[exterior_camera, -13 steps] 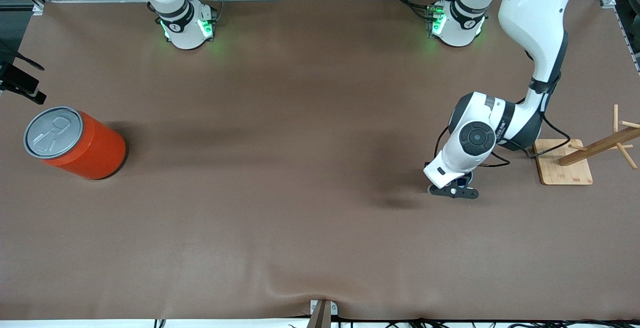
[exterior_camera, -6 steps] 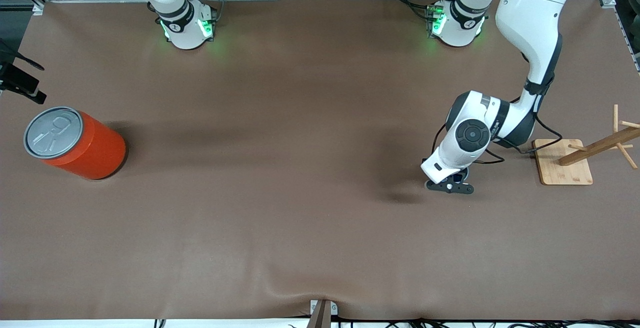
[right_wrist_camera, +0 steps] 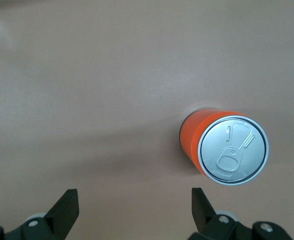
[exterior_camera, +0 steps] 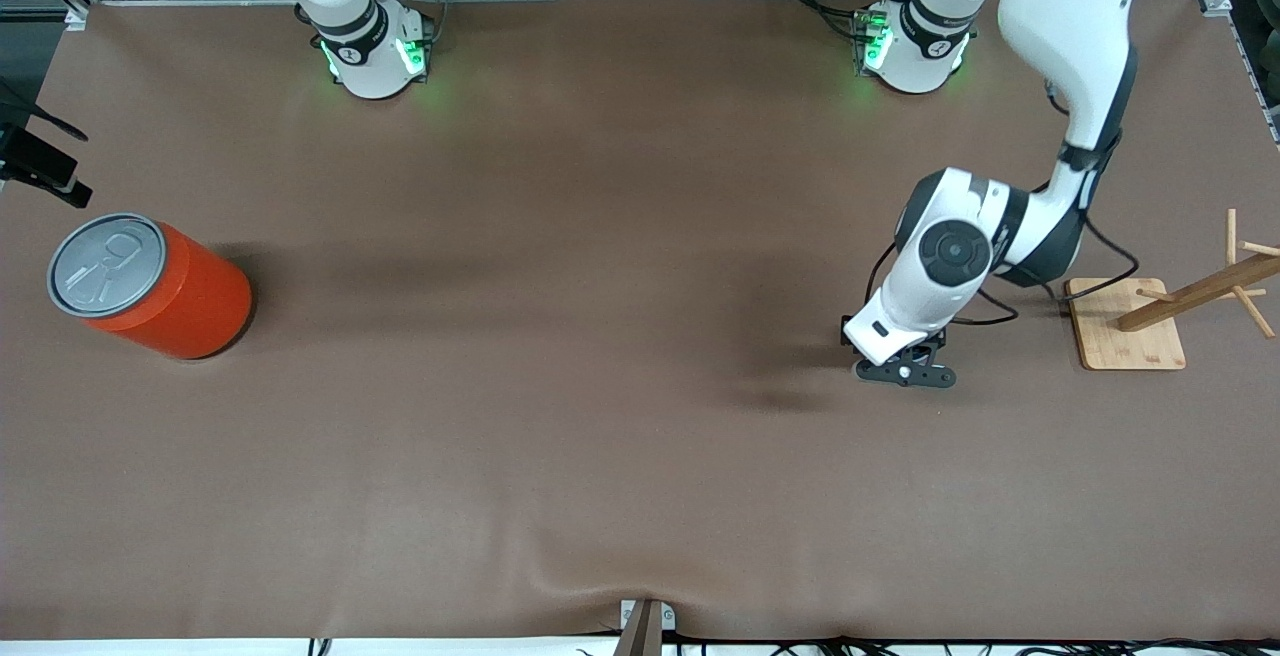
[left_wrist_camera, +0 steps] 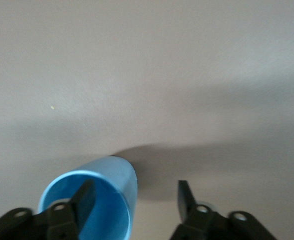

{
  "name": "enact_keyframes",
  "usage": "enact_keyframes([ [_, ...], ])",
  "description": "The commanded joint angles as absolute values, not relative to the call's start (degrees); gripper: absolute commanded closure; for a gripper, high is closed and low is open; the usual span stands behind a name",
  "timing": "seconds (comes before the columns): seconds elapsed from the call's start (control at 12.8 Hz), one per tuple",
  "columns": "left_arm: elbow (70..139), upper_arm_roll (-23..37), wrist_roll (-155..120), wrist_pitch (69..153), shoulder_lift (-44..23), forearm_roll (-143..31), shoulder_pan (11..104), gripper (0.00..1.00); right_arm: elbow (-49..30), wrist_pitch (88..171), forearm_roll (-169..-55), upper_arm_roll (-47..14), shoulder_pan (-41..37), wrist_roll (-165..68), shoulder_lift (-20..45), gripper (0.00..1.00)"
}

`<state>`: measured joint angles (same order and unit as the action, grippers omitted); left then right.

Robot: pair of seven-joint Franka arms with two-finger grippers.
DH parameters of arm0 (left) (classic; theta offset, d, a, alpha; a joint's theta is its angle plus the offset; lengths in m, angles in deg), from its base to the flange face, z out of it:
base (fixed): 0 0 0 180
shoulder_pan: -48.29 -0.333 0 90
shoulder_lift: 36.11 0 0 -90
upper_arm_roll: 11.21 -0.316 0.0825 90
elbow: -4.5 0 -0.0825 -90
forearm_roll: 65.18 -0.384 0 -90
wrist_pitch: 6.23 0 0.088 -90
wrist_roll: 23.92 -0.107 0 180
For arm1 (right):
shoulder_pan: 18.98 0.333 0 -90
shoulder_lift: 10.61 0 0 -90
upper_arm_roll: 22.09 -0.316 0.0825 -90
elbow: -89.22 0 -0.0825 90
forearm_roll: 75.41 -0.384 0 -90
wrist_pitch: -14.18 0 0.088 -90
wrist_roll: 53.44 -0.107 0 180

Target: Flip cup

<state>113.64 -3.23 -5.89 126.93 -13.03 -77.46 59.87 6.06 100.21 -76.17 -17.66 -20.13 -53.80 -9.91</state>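
The light blue cup [left_wrist_camera: 118, 176] stands mouth up on the brown table in the left wrist view, its inside a darker blue. My left gripper [left_wrist_camera: 135, 200] is open and straddles the cup's wall: one finger [left_wrist_camera: 84, 197] is inside the cup, the other finger [left_wrist_camera: 184, 198] is outside and apart from it. In the front view the left gripper [exterior_camera: 905, 372] is low over the table beside the wooden stand, and its hand hides the cup. My right gripper [right_wrist_camera: 134, 210] is open and empty, high over the table by the orange can; the front view shows its fingers at the left edge.
A large orange can [exterior_camera: 160, 286] with a grey lid stands at the right arm's end of the table; it also shows in the right wrist view [right_wrist_camera: 226, 147]. A wooden peg stand [exterior_camera: 1135, 321] sits at the left arm's end, beside the left hand.
The left hand has shifted a little, away from the front camera. It still hides the cup. The can has not moved.
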Motion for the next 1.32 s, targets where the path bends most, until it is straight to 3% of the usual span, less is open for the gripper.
enact_keyframes([
  [0.0,113.2,-2.4,-5.4,118.6,-20.9,-77.1,60.2,0.00,6.3,99.7,-75.7,-18.7,-21.4,-53.4,-10.0,0.00],
  [0.39,110.6,-2.6,-7.3,108.0,-31.5,-72.6,59.1,0.00,6.3,99.7,-75.8,-18.5,-21.3,-53.3,-10.0,0.00],
  [1.01,89.4,-2.6,-31.4,77.7,-29.5,-70.7,48.6,0.00,6.3,99.6,-75.9,-18.5,-21.0,-53.4,-9.9,0.00],
  [1.25,88.3,-7.3,-28.9,76.6,-30.7,-68.4,52.2,0.00,6.3,99.7,-75.9,-18.5,-21.0,-53.3,-9.9,0.00],
])
